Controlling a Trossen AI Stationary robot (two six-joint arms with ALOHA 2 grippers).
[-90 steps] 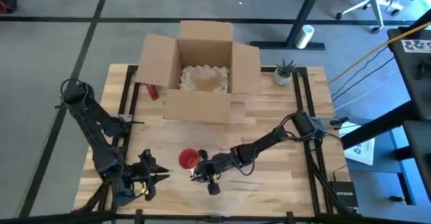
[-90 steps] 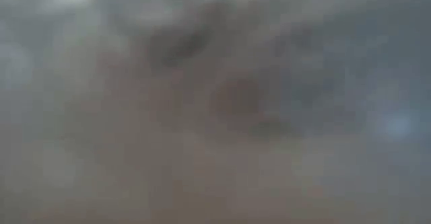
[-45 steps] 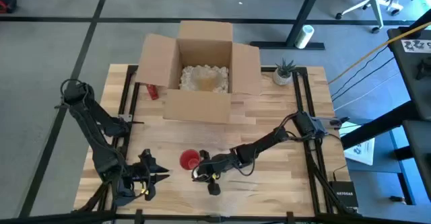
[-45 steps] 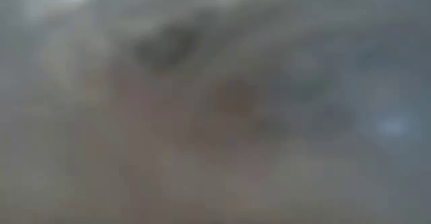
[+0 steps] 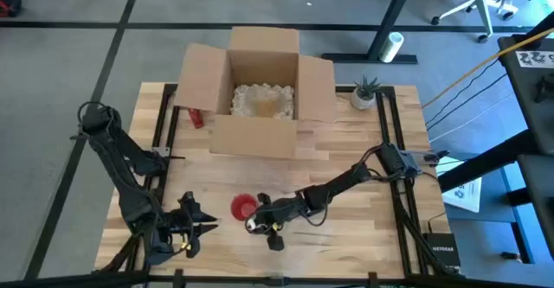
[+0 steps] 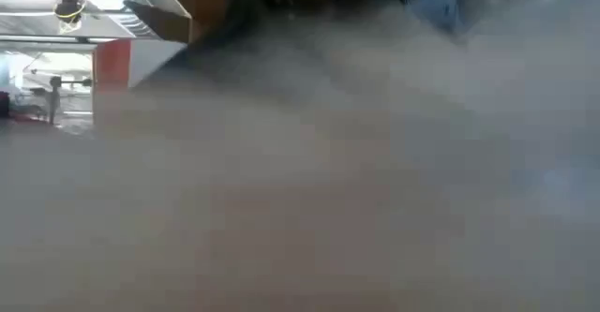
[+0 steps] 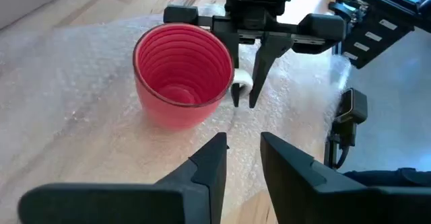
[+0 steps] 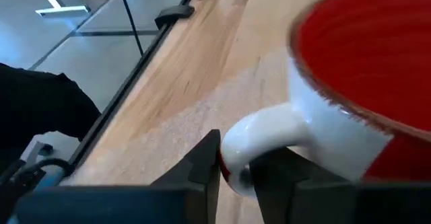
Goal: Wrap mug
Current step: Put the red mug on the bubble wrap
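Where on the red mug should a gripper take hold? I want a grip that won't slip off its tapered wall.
By the white handle, from the side it juts toward. The mug stands upright on the bubble wrap, and the right gripper already straddles that loop, a surer hold than the sloping wall.

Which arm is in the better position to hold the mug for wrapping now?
The right. The right gripper already has its fingers around the white handle of the red mug on the bubble wrap. The left gripper hovers apart, nearly closed.
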